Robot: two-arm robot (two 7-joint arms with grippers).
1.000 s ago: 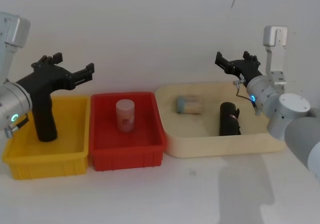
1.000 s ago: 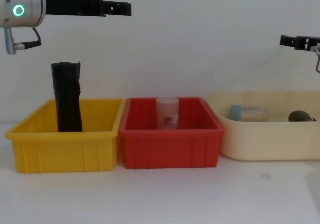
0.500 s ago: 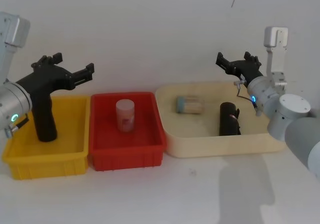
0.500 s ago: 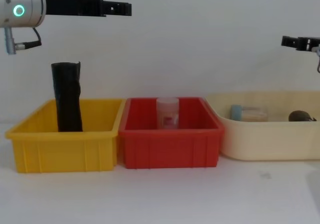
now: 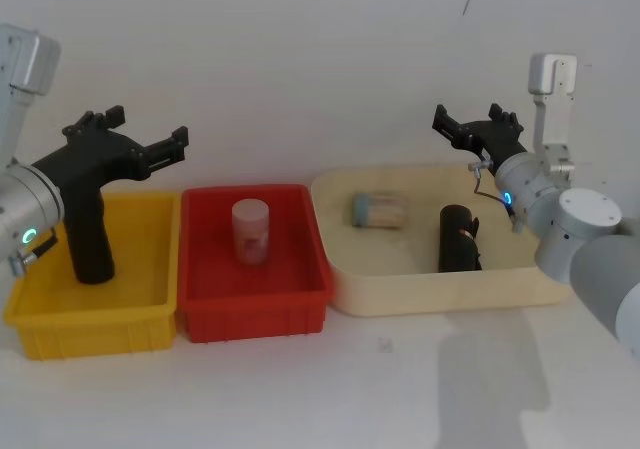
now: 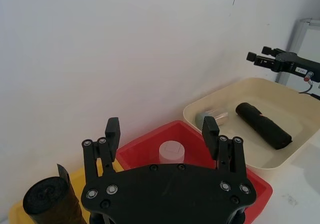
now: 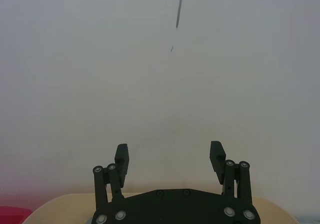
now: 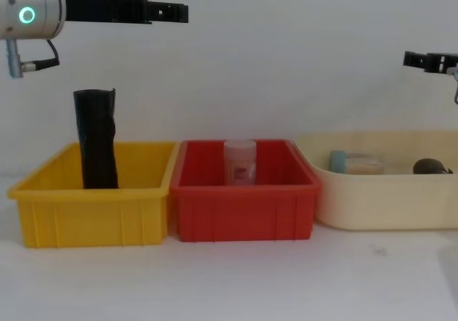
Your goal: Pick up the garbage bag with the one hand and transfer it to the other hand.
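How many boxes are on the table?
3: a yellow bin at the robot's left, a red bin in the middle, and a cream tray at its right.

I count three bins: one yellow bin [image 5: 140,319], one red bin [image 5: 250,314], one cream tray [image 5: 440,289]. Two black bundles: the upright garbage bag [image 5: 88,234] and one black roll [image 5: 459,237]. One white jar [image 5: 251,231], one lying jar [image 5: 380,210]. My two grippers: left [image 5: 145,139], right [image 5: 468,123].
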